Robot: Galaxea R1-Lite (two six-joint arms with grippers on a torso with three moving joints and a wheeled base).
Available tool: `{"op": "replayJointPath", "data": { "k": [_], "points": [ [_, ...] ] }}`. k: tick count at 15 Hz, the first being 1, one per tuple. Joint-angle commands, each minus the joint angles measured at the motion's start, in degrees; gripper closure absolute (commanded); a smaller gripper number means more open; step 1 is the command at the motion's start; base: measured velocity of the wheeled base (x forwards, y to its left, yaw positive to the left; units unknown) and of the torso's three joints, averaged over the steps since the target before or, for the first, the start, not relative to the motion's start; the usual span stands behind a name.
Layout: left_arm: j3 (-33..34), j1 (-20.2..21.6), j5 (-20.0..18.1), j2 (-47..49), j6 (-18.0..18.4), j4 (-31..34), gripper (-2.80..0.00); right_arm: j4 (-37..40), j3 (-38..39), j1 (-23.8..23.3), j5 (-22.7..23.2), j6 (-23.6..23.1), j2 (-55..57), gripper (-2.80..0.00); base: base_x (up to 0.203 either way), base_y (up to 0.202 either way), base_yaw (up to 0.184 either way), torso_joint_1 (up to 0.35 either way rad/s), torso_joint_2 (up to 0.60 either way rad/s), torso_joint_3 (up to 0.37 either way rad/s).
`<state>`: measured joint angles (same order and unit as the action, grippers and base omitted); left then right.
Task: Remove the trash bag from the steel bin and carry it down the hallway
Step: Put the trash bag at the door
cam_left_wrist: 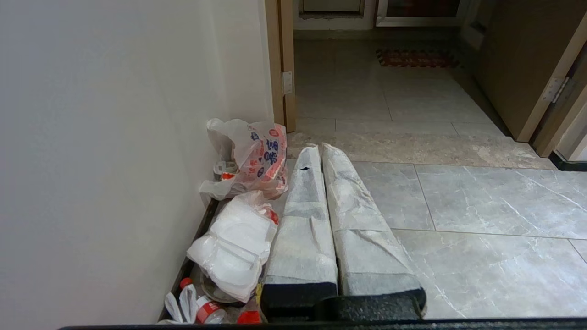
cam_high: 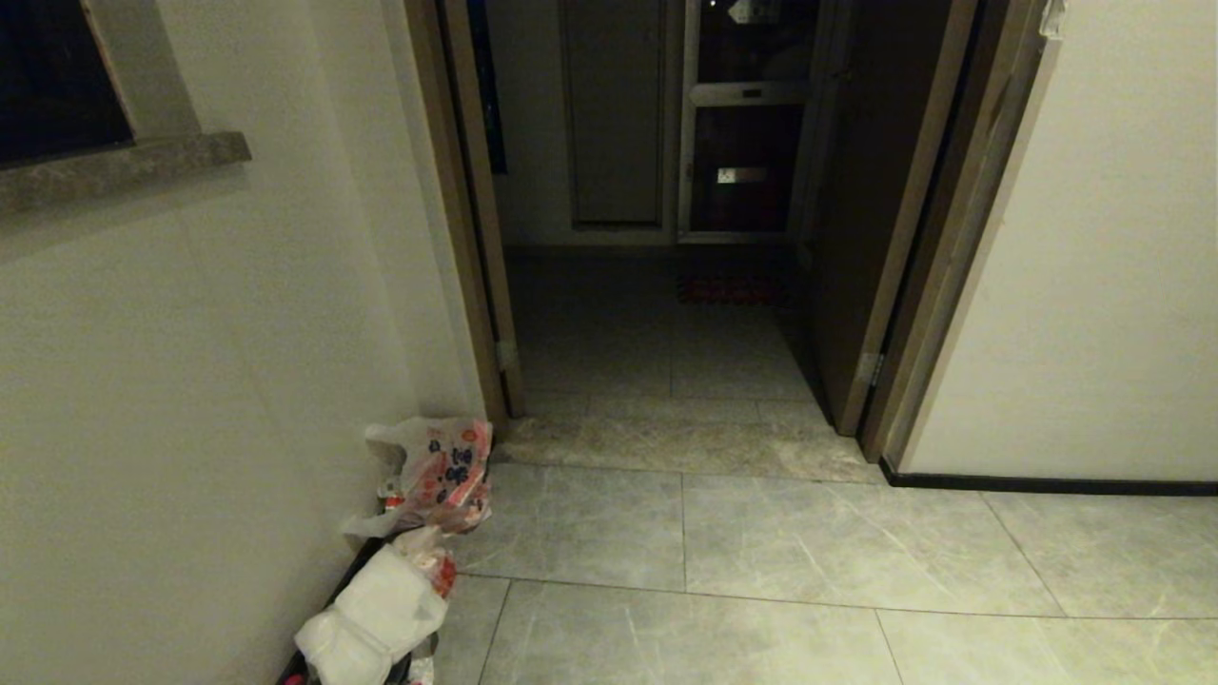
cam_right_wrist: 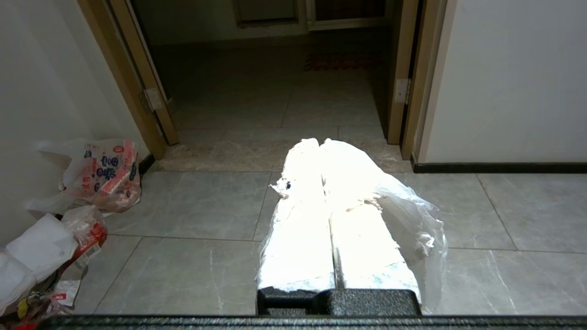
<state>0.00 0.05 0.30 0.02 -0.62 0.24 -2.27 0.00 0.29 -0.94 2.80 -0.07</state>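
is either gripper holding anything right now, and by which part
The right gripper is shut on the trash bag, pinching a thin fold of its film; the rest drapes beside the fingers. The left gripper is shut and empty.

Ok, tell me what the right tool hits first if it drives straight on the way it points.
Nothing near: the right tool, shut on the trash bag, points through the open doorway. The floor ahead looks free up to the red mat; depth is unclear.
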Motion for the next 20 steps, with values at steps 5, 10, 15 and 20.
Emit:
{"op": "replayJointPath", "data": {
  "k": [5,10,15,20],
  "points": [
    [0.1,0.0,0.0,0.0,0.0,0.0,0.0,0.6,-0.3,0.1,0.1,-1.0,0.0,0.0,0.0,0.0,0.0,0.0,0.0,0.0],
    [0.1,0.0,0.0,0.0,0.0,0.0,0.0,3.6,-0.6,0.1,0.1,-1.5,0.0,0.0,0.001,-0.008,0.056,0.001,0.0,0.003],
    [0.1,0.0,0.0,0.0,-0.1,0.0,0.0,3.5,-0.6,0.1,0.1,-1.5,0.0,0.0,0.001,-0.009,0.171,0.003,0.0,0.005],
    [0.1,0.0,0.0,0.0,-0.1,0.0,0.0,3.1,-0.5,0.1,0.2,-1.6,0.0,0.0,-0.002,-0.01,0.173,0.005,0.0,0.003]
  ]
}}
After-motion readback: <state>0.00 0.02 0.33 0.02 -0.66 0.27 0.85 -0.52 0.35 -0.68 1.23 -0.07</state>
